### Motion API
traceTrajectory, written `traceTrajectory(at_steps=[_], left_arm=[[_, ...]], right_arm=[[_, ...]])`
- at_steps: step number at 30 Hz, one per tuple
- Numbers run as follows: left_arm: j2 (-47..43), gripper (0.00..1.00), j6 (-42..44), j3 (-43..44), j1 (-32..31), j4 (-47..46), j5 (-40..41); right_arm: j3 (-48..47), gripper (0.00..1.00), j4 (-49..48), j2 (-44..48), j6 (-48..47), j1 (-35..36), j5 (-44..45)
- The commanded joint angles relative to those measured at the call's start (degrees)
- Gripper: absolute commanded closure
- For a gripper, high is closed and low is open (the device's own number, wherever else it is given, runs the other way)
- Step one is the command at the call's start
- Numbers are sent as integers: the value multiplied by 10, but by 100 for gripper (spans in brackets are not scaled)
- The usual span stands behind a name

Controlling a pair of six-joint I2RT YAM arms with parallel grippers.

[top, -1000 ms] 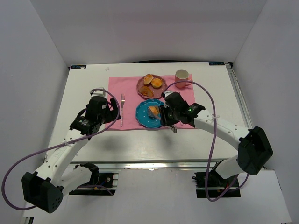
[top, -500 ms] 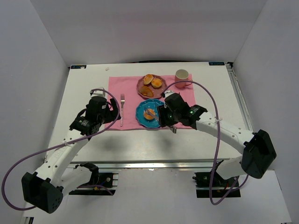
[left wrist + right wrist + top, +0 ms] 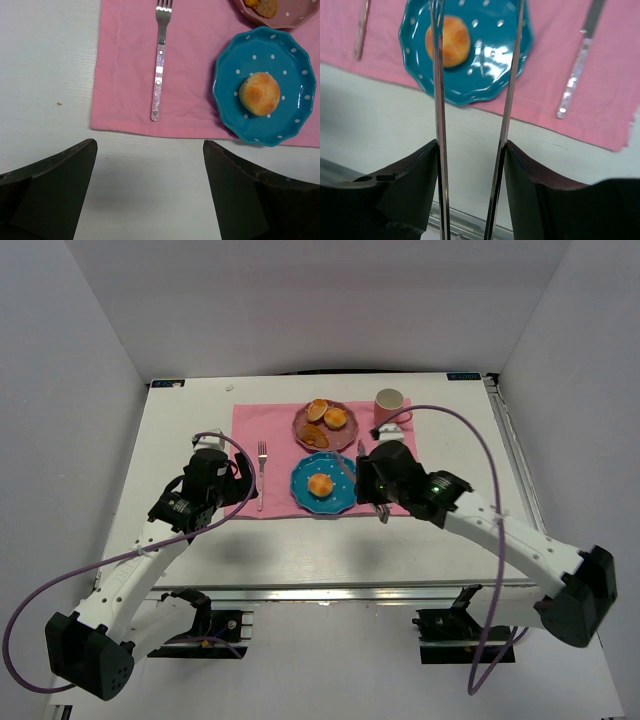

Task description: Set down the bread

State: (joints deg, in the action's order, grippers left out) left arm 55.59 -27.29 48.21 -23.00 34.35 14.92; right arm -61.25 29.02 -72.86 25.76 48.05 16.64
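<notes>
A round golden bun, the bread [image 3: 320, 484], lies free on the blue dotted plate [image 3: 301, 492]. It also shows in the left wrist view [image 3: 258, 93] and the right wrist view [image 3: 448, 41]. My right gripper [image 3: 374, 483] is just right of the plate and part open, holding metal tongs [image 3: 438, 100]. The tong blades stand apart, above the blue plate [image 3: 490, 75], and are empty. My left gripper [image 3: 226, 478] is open and empty over bare table, near the mat's left corner [image 3: 149, 146]. Two more buns [image 3: 336, 418] and a darker brown piece [image 3: 314, 437] sit on the pink plate [image 3: 299, 422].
A pink placemat [image 3: 272, 430] lies under both plates. A fork [image 3: 261, 475] lies on it left of the blue plate, and a knife [image 3: 577, 70] lies on it to the right. A pink cup [image 3: 390, 403] stands at the mat's back right.
The tongs have opened and let the bun go onto the blue plate. My right gripper has drawn back to the right. The left arm has not moved.
</notes>
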Motion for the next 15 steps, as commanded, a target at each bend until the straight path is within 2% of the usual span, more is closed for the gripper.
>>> traceTrajectory(at_steps=[1, 2, 4, 6, 7, 8, 11, 15], left_arm=[[-16, 2, -4, -2, 0, -2, -1], [-16, 2, -3, -2, 0, -4, -2], [-15, 2, -2, -2, 1, -6, -8], [-15, 2, -1, 0, 0, -9, -10], [-15, 2, 0, 0, 0, -9, -11], [-14, 2, 0, -1, 0, -14, -15], [-14, 2, -1, -6, 0, -24, -28], [-8, 2, -4, -13, 0, -35, -44]], right_arm=[[-11, 42, 37, 90, 91, -2, 133], [-10, 41, 53, 106, 117, -5, 156], [-4, 40, 147, 150, 193, -9, 252], [11, 40, 216, 184, 316, -16, 324], [18, 40, 284, 217, 360, -19, 340], [34, 40, 312, 235, 426, -28, 351], [58, 41, 373, 287, 478, -40, 374], [68, 42, 443, 289, 538, -73, 378]])
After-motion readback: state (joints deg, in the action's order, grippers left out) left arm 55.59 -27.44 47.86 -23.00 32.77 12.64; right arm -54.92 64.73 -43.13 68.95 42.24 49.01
